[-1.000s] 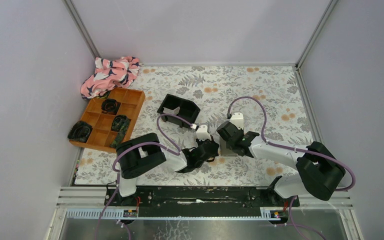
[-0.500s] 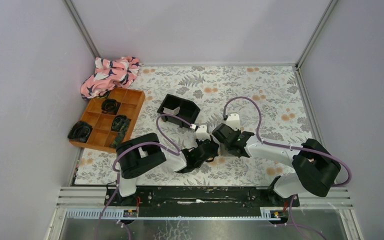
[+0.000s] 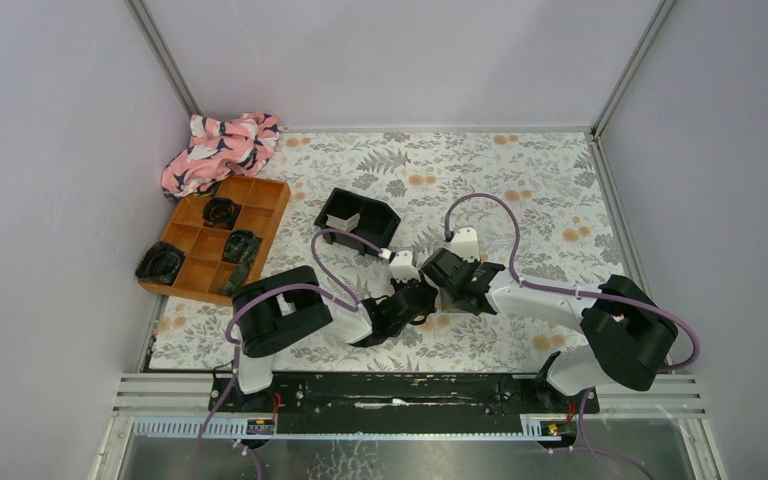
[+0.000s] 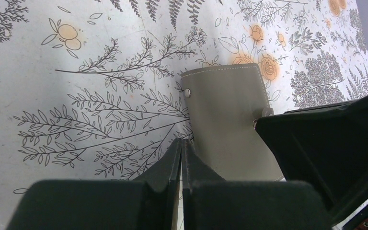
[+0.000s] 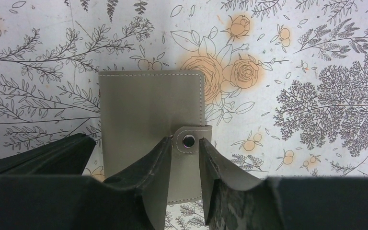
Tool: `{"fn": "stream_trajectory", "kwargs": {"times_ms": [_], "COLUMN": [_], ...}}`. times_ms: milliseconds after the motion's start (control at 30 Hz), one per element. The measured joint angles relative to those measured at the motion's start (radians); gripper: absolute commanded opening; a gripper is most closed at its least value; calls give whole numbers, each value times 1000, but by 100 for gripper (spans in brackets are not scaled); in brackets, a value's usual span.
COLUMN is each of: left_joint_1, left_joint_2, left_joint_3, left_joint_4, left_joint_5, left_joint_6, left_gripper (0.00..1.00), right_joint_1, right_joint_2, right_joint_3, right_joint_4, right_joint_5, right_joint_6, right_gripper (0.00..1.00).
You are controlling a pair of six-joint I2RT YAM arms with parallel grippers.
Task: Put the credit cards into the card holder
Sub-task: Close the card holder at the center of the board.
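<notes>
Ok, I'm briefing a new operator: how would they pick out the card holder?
On the floral mat, look front and centre, where the left gripper and right gripper meet. Under them lies the card holder, a flat, closed grey-taupe wallet. Unlike the black tray and orange tray farther back, it has a stitched edge and a snap tab.

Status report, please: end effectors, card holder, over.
Left end effector shut at card holder edge. Right end effector open, astride its snap tab. Holder flat, snapped closed. No obstruction.
</notes>
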Motion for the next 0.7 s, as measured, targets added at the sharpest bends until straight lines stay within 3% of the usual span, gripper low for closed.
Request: {"fn": "stream_trajectory", "kwargs": {"times_ms": [233,700], "left_joint_1": [2,2], "left_joint_2": [0,0], "left_joint_3": [-10,-12], "left_joint_4": [16,21], "left_joint_5": [4,6], "left_joint_6": [-4,-8], "left_gripper": [4,4], "right_joint_1": [1,5], "right_joint_2": [1,1], "right_joint_3": [0,0], "right_joint_4": [-5,-3], "right_joint_5": [2,16], "right_joint_6": [3,2], "right_gripper": [25,16]}}
